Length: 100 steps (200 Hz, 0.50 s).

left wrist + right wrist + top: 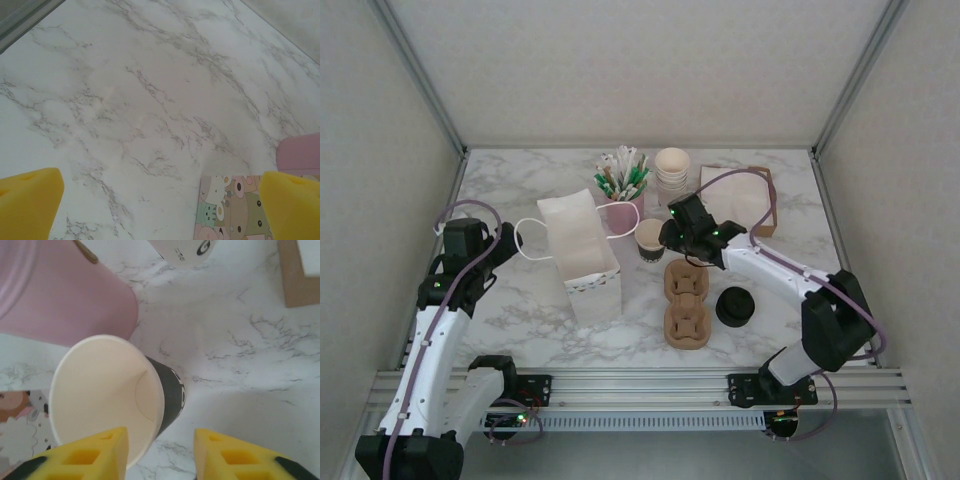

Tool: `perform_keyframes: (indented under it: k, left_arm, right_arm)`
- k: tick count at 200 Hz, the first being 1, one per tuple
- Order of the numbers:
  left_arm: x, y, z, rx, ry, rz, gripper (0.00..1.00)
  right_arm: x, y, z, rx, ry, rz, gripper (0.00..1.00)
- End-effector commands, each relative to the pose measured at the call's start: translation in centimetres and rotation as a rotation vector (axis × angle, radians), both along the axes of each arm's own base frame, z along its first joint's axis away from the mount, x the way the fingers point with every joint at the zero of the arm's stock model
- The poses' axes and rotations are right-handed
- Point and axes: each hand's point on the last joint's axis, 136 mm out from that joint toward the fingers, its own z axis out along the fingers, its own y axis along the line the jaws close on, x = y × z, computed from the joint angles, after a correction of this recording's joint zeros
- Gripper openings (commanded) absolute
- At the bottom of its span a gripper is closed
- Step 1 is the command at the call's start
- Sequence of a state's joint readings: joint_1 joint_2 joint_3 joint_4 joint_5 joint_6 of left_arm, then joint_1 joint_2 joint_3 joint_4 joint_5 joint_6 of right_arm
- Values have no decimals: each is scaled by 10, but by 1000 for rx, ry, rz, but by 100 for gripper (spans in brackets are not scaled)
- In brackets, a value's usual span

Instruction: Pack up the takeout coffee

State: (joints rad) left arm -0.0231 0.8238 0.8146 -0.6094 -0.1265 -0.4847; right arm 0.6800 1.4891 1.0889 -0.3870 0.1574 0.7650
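The takeout coffee's paper cup (649, 238) stands open-topped on the marble, cream inside with a dark sleeve (172, 390). My right gripper (674, 236) hovers just over its right side. In the right wrist view this gripper (160, 445) is open: one yellow finger (85, 455) sits over the cup's mouth and the other is outside, with the cup's right wall between them, untouched. A pile of black lids (734, 306) lies right of the cardboard carrier (686, 300). My left gripper (506, 243) is wide open over bare marble (160, 205), holding nothing.
A white paper bag (585, 262) stands left of the carrier, its printed side (230, 210) by my left fingers. Behind the cup are a pink holder of sticks (623, 190), a stack of cream cups (672, 168) and a brown napkin box (745, 200).
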Motion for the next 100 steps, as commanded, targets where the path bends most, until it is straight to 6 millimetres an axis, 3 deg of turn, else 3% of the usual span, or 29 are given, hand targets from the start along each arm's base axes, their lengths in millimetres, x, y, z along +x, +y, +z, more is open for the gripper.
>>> perform_keyframes:
  k: [1,23,54,72,100]
  left_arm:
    - [-2,-1,0,-1,-11,-17,100]
    - [-1,-1,1,-2,-15,-18,100]
    - [-2,-1,1,-3,-15,-21,100]
    - [-2,-1,0,-2,-13,-18,100]
    - [-2,0,0,-1,-14,-18,100]
  right_arm:
    - [-7,-12,53,-19,-104,55,51]
    - [-24,-30,82,-64,-137,90,71]
    - [-56,-66,108,-116,-159,77,94]
    - [-73,-92,115,-146,-185,34,99]
    - [-101,-119,106,-101,-200,-28,99]
